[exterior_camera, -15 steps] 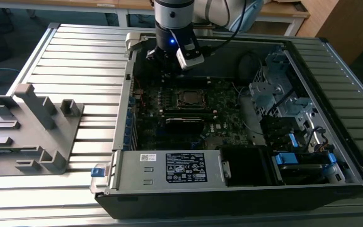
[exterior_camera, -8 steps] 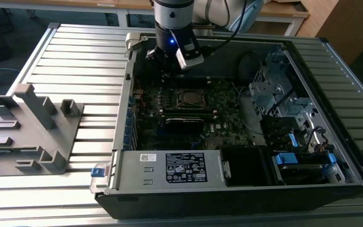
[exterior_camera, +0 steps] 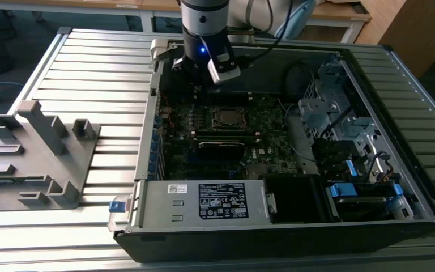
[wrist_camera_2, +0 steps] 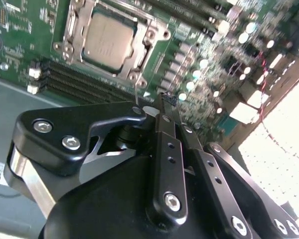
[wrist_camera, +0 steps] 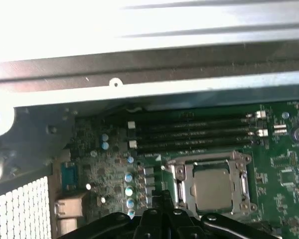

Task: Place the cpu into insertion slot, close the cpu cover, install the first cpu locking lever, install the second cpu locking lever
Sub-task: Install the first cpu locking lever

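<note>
The black claw point(wrist_camera_2: 164, 102), pinched together and empty, hangs near the dull silver square cpu point(wrist_camera_2: 107, 42) framed by the thin metal cpu cover point(wrist_camera_2: 150, 35).

Dull grey metal tops the cpu point(wrist_camera_2: 108, 41), its cpu cover point(wrist_camera_2: 150, 36) shiny silver metal, the pincer point(wrist_camera_2: 164, 99) matt black.

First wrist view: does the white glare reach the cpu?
First wrist view: glare whitens only the metal past the motherboard; the cpu is evenly lit. Second wrist view: the cpu is unglared; the perforated panel is blown white.
</note>
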